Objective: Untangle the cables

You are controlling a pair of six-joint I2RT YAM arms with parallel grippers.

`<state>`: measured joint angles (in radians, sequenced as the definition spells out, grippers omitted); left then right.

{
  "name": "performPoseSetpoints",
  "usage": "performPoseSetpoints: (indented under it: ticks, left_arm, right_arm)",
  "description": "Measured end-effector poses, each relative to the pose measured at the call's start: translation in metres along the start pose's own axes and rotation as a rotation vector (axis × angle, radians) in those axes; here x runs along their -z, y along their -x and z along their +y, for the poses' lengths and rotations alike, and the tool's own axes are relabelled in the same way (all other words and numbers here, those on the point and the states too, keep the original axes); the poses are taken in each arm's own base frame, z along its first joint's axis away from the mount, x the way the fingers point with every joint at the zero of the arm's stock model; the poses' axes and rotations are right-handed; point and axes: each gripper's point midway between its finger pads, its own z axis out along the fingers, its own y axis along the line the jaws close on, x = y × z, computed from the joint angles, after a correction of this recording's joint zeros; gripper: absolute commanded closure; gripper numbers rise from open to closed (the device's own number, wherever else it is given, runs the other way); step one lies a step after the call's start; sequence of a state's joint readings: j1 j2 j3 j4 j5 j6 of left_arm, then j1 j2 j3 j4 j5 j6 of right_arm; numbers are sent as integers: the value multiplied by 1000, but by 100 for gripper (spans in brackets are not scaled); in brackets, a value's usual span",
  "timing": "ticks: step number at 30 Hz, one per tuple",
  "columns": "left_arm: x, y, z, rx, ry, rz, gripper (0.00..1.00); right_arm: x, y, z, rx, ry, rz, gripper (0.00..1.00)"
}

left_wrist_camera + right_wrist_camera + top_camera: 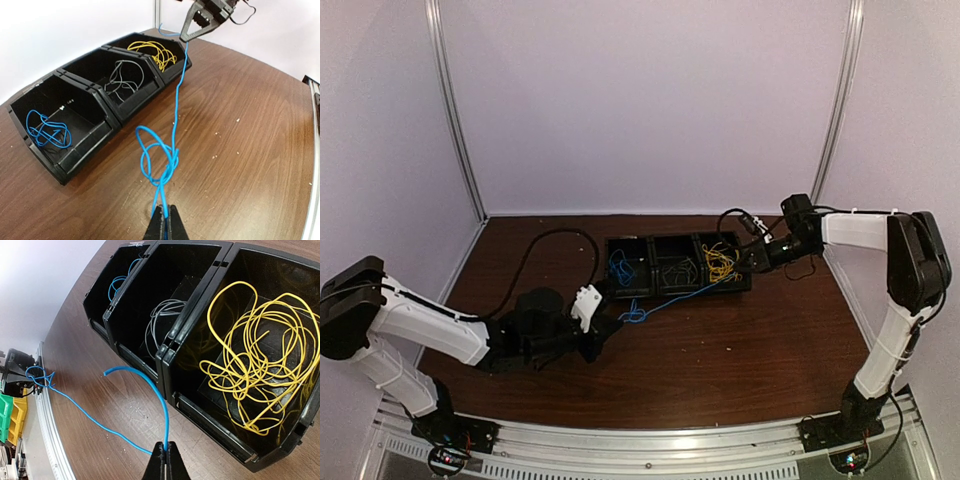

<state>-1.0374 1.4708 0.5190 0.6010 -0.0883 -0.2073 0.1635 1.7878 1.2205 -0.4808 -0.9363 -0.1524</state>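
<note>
One blue cable (176,110) is stretched over the table between both grippers. My left gripper (165,209) is shut on its near end, just behind a loose knot of loops (159,159). My right gripper (165,445) is shut on the far part, with the short free end (107,372) curling up beside the bins. In the top view the knot (634,314) lies in front of the bins, with the left gripper (616,324) next to it and the right gripper (744,270) by the right bin. Separate blue (47,131), grey (125,77) and yellow (255,365) cables lie in the bins.
Three black open bins (650,240) stand joined in a row at the table's middle back. A thick black robot cable (535,250) arcs over the left of the table. Enclosure walls close off the back and sides.
</note>
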Motion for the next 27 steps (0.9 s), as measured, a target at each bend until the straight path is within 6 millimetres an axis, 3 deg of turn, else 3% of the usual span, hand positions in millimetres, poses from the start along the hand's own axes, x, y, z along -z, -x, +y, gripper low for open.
performPoseSetpoints:
  ticks: [6,10,12,15,19,22,27]
  left_arm:
    - [1,-25,-2,15,-18,65,100]
    - [21,-39,12,69,33,65,100]
    - [38,-37,25,104,85,29,100]
    - [66,-13,43,160,157,-93,100]
    - [85,9,59,199,215,-193,100]
    - [87,6,64,200,241,-181,100]
    - [88,-11,68,182,270,-109,100]
  right_arm:
    - [3,-6,-2,-3,-25,2,100]
    - [16,-10,-15,-32,-69,-17,100]
    - [28,-11,-29,-62,-105,-39,100]
    - [47,-14,-51,-121,-150,-77,100]
    - [67,-16,-76,-175,-213,-116,100]
    - [76,-15,-87,-194,-255,-137,100]
    - [89,-2,-86,-170,-297,-184,100]
